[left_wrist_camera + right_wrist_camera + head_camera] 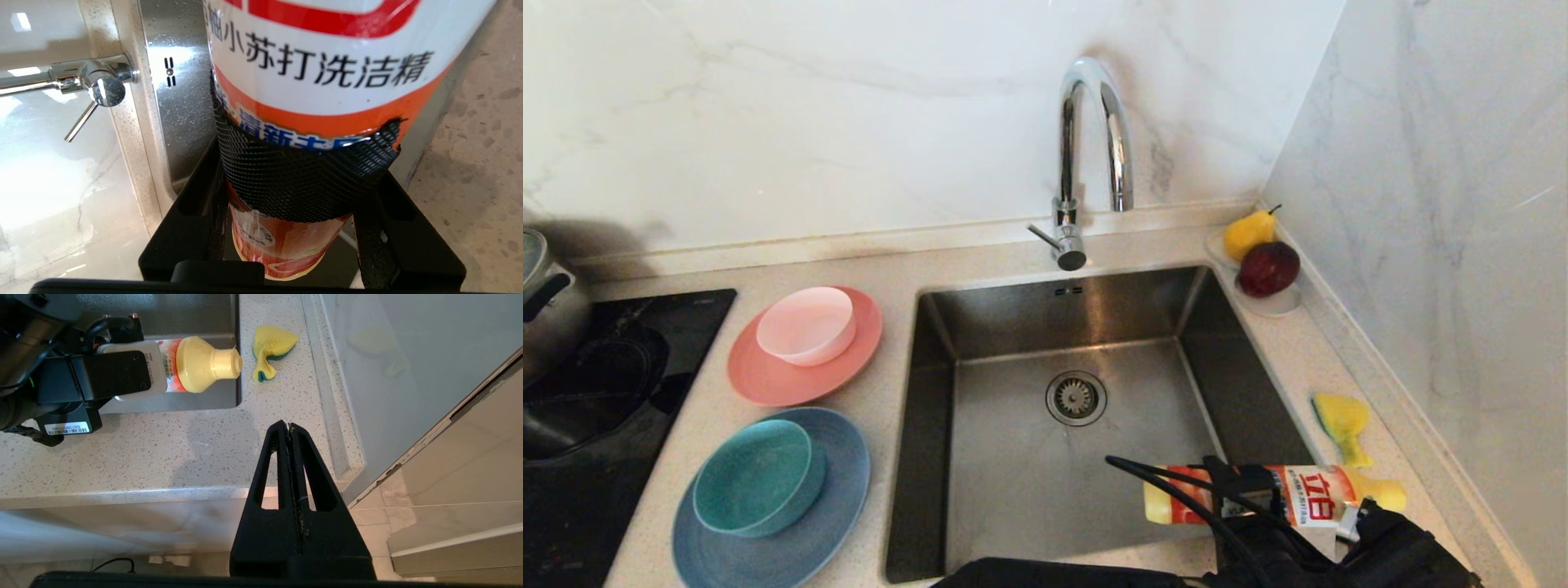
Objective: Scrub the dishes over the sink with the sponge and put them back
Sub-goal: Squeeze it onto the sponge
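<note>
My left gripper (1241,490) is shut on an orange-and-white detergent bottle (1307,494) that lies level over the front right corner of the sink (1013,490), its yellow cap toward the counter. In the left wrist view the bottle (327,81) fills the space between the fingers of the left gripper (298,179). The yellow sponge (1342,420) lies crumpled on the counter to the right of the sink, just past the cap; it is also in the right wrist view (271,349). A pale pink bowl (806,325) sits on a salmon plate (768,380), and a teal bowl (756,478) on a blue plate (841,490), both to the left of the sink. My right gripper (289,426) is shut and empty by the counter's front edge.
A chrome tap (1086,147) stands behind the sink, and the drain (1076,398) is at the basin's centre. A pear (1248,233) and a red fruit (1268,268) rest on a white saucer (1278,304) at the back right. A steel pot (547,302) sits on the black cooktop (605,408) at the far left.
</note>
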Controlling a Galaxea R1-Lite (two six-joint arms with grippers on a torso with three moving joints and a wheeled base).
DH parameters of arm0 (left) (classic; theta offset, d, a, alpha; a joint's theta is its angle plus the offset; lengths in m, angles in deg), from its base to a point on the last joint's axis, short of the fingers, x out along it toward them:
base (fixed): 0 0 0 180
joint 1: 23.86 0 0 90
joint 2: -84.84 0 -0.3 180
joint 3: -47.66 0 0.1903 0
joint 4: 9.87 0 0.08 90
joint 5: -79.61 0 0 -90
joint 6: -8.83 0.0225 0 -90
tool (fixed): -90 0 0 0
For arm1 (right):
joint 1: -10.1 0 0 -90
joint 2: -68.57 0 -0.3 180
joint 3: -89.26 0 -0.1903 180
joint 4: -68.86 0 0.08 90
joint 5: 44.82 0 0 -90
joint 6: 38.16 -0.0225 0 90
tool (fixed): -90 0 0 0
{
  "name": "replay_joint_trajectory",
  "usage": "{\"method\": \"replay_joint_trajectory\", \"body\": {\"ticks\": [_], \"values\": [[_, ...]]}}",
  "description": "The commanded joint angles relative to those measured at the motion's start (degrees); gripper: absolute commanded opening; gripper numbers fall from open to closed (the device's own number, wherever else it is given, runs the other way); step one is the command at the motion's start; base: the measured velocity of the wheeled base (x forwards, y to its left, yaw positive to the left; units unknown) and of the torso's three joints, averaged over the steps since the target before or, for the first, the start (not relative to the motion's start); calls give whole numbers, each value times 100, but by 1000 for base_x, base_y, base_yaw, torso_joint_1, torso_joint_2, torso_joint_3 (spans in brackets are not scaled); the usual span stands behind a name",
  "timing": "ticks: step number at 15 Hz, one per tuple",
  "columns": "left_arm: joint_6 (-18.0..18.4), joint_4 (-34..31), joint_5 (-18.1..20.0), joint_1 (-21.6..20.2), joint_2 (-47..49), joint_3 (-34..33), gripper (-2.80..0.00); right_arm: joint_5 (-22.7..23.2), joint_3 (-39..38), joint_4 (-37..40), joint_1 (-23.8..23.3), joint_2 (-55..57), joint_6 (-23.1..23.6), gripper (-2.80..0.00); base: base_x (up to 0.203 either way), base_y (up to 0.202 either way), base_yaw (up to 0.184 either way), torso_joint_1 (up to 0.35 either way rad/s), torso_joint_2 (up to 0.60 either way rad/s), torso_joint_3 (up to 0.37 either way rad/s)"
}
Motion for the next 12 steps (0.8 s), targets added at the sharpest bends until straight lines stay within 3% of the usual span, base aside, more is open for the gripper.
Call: {"method": "replay_joint_trajectory", "body": {"ticks": [1, 4, 12], "values": [[20, -21, -43, 1, 14, -1, -280, -4, 0, -2, 2, -6, -2, -280, 0, 0, 0, 0, 0, 0], [90, -20, -319, -8, 79, -1, -280, -4, 0, 6, 2, -6, -2, -280, 0, 0, 0, 0, 0, 0], [99, 322, -342, -122, 198, 25, -280, -4, 0, -2, 2, -6, -2, -280, 0, 0, 0, 0, 0, 0]]}}
